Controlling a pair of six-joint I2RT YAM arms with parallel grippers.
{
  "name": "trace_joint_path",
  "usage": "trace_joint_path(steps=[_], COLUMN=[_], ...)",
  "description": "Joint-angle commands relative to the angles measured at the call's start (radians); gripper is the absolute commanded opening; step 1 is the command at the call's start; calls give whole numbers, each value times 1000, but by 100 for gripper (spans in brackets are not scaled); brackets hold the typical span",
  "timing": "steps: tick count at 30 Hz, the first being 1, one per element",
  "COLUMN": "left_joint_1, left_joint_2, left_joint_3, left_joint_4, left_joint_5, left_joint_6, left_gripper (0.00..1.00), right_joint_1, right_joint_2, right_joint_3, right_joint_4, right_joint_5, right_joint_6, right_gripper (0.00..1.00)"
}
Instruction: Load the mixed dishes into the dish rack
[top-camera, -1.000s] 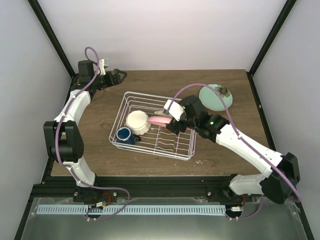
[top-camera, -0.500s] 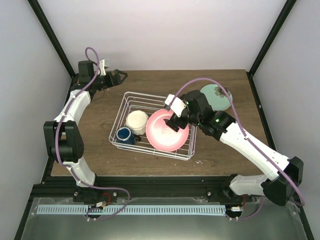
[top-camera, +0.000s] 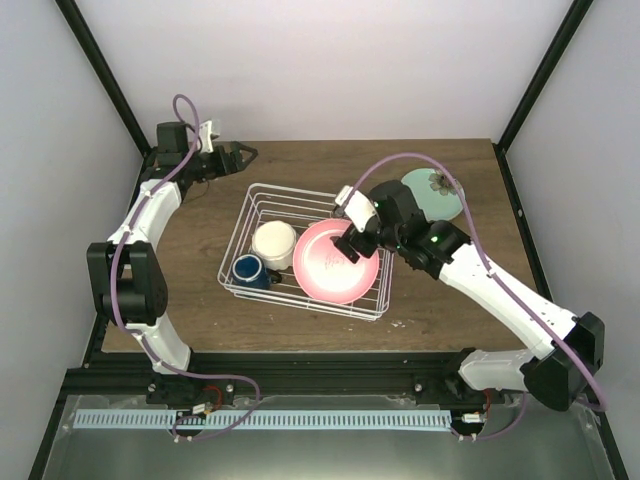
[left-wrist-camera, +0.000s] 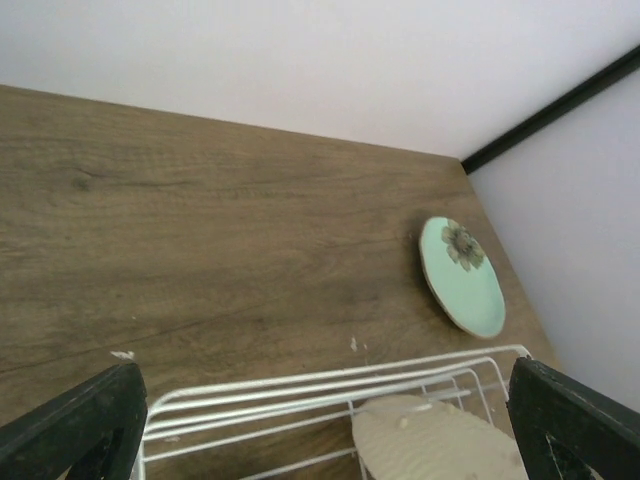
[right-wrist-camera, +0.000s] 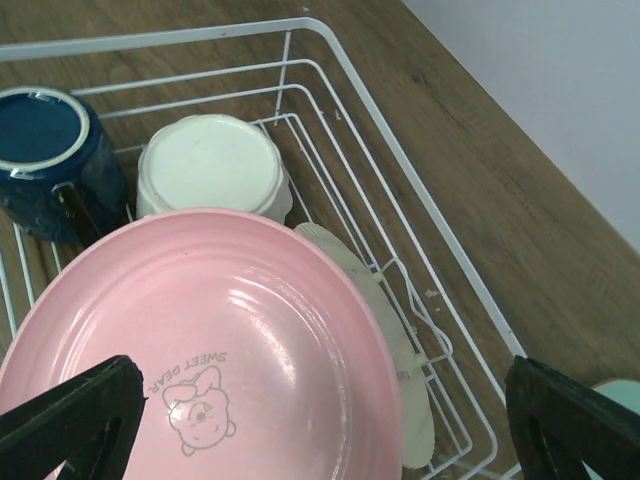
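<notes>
Pink plate (top-camera: 335, 262) lies in the rack (top-camera: 290, 187), right half, face up & tilted, directly under the R gripper (top-camera: 355, 243). In the wrist view the left finger overlaps it, w/ a clear gap to the right one, but the gripper is well above it, so no contact. Plate is round & glossy, w/ faint concentric rings, a small cartoon figure & "SWEET DEAR" printed near the middle. It rests over a cream plate (right-wrist-camera: 400, 370) w/ a scalloped edge, which sticks out at its right side. R fingers are spread wide, holding nothing.

Left of the pink plate, right up against it: cream-white bowl (top-camera: 273, 243), upside down, flat base up. Dark blue mug (top-camera: 248, 270) is just beside the bowl, at the rack's near-left corner.

Pale green plate (top-camera: 425, 190) w/ a dark flower print sits on the table (top-camera: 430, 300), beyond the rack's far-right corner, partly hidden by the R arm in the top view.

L gripper (top-camera: 235, 153) hovers at the table's far left, outside the rack's far-left corner, fingers wide apart, empty.
</notes>
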Motion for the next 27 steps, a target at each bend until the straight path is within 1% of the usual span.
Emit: trace_joint_path(steps=[1, 4, 8, 11, 13, 16, 20, 23, 27], left_joint_1=[-26, -95, -169, -206, -221, -239, -271, -305, -349], left_joint_2=[16, 5, -30, -78, -120, -174, -223, -234, -218], left_joint_3=[44, 83, 70, 25, -13, -60, -99, -110, -114], left_joint_4=[-99, -247, -358, -429, -465, -518, -572, -594, -604], left_joint_5=[109, 42, -15, -46, -66, -79, -103, -122, -143], left_joint_6=[118, 245, 308, 326, 335, 341, 333, 327, 321], left_gripper=[100, 100, 100, 100, 100, 100, 100, 100, 100], right_joint_1=[-85, -145, -240, -324, -355, -381, -398, -399, -400], right_joint_2=[-27, 6, 102, 200, 266, 333, 405, 439, 477], right_joint_3=[4, 18, 95, 189, 241, 293, 350, 359, 352], right_joint_4=[-10, -22, -63, -152, -216, -272, -338, -367, -361], right_joint_5=[-66, -83, -98, -89, -47, 1, 44, 59, 63], right_joint_6=[162, 271, 388, 462, 475, 477, 468, 465, 462], right_gripper=[100, 100, 98, 87, 83, 84, 89, 94, 96])
